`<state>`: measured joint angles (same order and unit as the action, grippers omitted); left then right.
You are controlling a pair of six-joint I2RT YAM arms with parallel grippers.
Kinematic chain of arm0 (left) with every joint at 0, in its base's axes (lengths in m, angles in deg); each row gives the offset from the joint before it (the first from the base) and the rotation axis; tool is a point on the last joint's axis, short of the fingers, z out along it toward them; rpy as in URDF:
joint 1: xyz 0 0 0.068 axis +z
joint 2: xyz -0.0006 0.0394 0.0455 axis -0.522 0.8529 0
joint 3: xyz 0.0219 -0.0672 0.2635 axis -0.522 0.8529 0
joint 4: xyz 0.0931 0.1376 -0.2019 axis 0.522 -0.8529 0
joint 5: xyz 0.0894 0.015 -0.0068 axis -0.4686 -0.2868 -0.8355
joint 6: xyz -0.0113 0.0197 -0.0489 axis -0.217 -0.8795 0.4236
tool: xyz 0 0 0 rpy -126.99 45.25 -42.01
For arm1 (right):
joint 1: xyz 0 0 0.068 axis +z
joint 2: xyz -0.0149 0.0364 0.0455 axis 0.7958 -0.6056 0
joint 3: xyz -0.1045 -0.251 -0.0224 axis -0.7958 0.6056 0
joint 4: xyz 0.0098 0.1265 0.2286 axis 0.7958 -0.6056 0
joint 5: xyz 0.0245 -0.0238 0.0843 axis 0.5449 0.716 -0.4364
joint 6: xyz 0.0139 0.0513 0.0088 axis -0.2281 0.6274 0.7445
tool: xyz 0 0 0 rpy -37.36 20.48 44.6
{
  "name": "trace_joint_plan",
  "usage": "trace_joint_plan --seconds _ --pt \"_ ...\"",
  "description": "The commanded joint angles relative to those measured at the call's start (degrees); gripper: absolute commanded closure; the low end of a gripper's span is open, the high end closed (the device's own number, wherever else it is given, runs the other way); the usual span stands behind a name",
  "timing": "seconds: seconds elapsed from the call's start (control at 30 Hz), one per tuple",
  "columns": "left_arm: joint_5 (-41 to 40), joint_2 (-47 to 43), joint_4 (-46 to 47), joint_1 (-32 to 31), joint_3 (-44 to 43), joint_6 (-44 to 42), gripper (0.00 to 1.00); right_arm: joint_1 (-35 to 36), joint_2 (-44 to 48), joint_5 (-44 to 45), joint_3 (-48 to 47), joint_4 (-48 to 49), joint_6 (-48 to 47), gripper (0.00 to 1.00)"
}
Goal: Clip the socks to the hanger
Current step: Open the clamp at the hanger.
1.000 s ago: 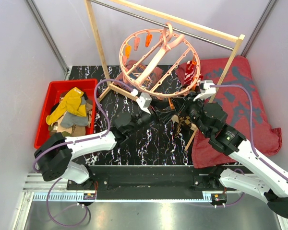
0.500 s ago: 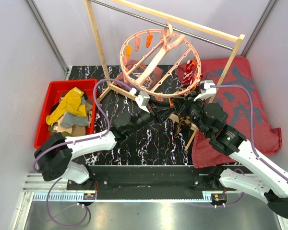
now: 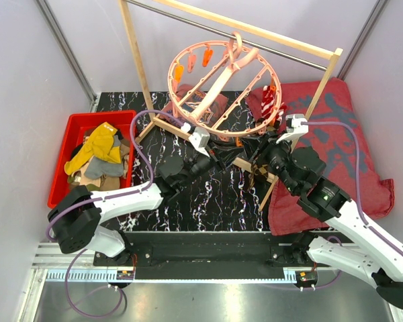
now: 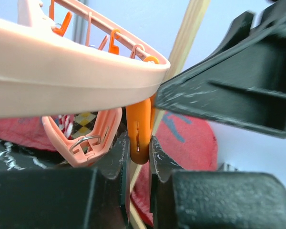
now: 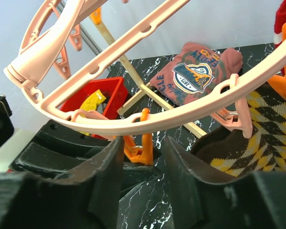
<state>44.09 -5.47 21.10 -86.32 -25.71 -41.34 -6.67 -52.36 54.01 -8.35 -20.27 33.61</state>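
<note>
2 grippers meet under the near rim of the hanger (image 3: pixel 213 92), a big round ring of salmon-pink plastic. It has wide crossbars, a row of small holes along the rim, and a hook at the top that hangs it from the rail of the wooden rack (image 3: pixel 136 60). We see it tilted, its near side lower, over the black marbled table (image 3: pixel 211 194). Small orange and pink clips dangle from its rim.

The left gripper (image 4: pixel 138 158) is closed on 1 orange clip (image 4: pixel 139 129). In the left wrist view the clip hangs straight down from the rim and both fingers (image 4: pixel 116 161) press its sides.

The right gripper (image 5: pixel 143 157) has its jaws apart. The rim crosses just above the gap, and an orange clip shows beyond it against the black of the left gripper. Just right of its right finger a brown-tan argyle sock (image 5: pixel 250 138) hangs below the rim beside a pink clip (image 5: pixel 234 119). We cannot tell whether that clip grips it.

A red-white striped sock (image 3: pixel 269 100) hangs at the hanger's right side. More socks lie in the red bin (image 3: pixel 59 161) at the left of the table, well apart from the hanger. A mustard yellow sock (image 3: pixel 101 142) lies on top and a grey sock (image 3: pixel 97 168) beneath it. A dark-red patterned cloth (image 3: pixel 339 134) covers the table's right side.
</note>
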Motion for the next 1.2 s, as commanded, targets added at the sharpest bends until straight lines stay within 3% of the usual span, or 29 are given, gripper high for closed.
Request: trace_joint_plan --seconds 0.0,0.27,0.67,0.83,1.17 --pt "-4.26 -1.51 -3.0 -1.31 -2.05 -5.5 1.0 0.08 1.17 -0.78 -1.44 -0.77 0.03 0.47" --pt "-10.68 -1.78 -8.02 -5.27 -4.16 -15.17 1.0 0.08 -0.68 -2.46 -3.11 -3.15 -0.67 0.36" --pt "-13.67 -1.34 -10.49 -7.55 -5.57 -19.31 1.0 0.08 -2.35 1.59 -4.17 -2.8 -2.16 0.34" --pt "-14.64 -0.9 -11.72 -8.08 -6.1 -21.15 1.0 0.17 -2.44 1.94 -5.22 -1.92 -2.96 0.36" --pt "-14.91 -0.55 -12.51 -8.78 -6.89 -22.38 1.0 0.08 -3.4 1.94 -5.75 -0.78 -3.84 0.5"
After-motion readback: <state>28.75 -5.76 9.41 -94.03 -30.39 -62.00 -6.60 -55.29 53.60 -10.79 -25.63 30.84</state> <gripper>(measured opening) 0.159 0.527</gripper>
